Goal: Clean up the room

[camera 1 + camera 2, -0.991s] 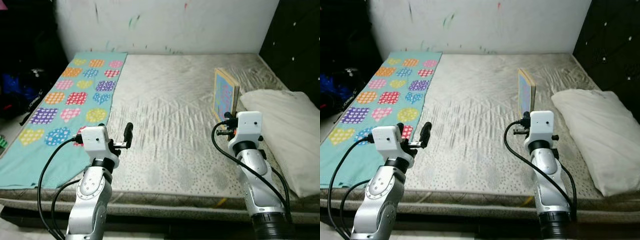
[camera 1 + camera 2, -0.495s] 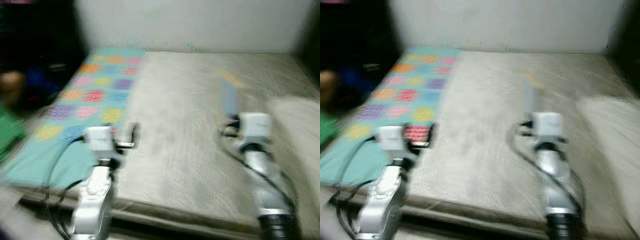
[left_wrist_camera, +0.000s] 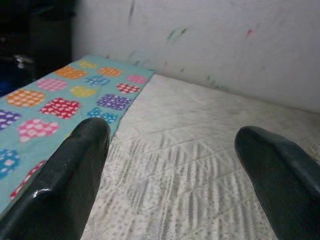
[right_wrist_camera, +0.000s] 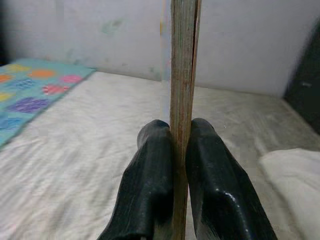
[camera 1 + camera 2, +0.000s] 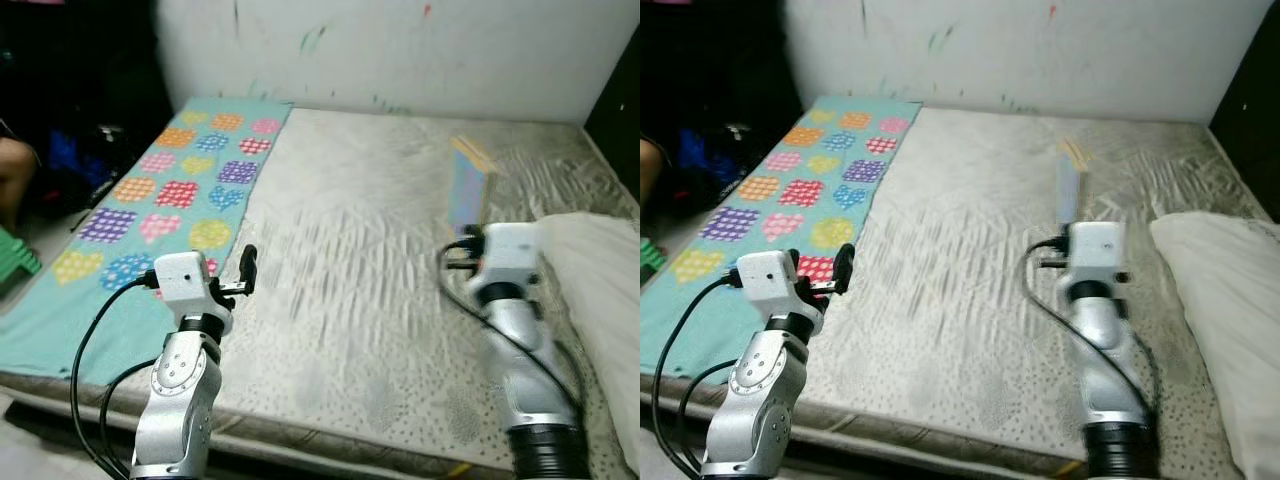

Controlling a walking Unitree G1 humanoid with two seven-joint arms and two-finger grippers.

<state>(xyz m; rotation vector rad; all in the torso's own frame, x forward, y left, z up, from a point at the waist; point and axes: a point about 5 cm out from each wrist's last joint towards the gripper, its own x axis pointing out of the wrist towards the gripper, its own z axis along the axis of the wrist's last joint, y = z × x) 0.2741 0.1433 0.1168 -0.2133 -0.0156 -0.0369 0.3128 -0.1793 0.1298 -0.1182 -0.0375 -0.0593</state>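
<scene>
Two silver arms of ours reach out over a bare grey mattress (image 5: 350, 260) that lies against a marked white wall (image 5: 400, 50). Our right gripper (image 4: 172, 165) has both black fingers (image 4: 150, 185) pressed tight on the lower edge of a thin flat board (image 5: 466, 185), which stands upright on its edge above the gripper; seen along the fingers, it shows only its narrow wooden side (image 4: 184, 75). From our head the board sits at about two o'clock, over the mattress and just beside the far left corner of a white pillow (image 5: 600, 290), which fills the four o'clock side of the bed. Its bluish face looks blurred, so we cannot read the picture on it. Our left gripper (image 3: 170, 165) hovers above the mattress at about eight o'clock with its fingers (image 3: 70, 175) spread wide and nothing between them. Beside it, running from nine toward eleven o'clock, a teal mat (image 5: 150, 200) patterned with coloured dotted hearts lies flat along the bed's left edge. At far nine o'clock a person's knee (image 5: 14, 170) shows against dark clutter.
</scene>
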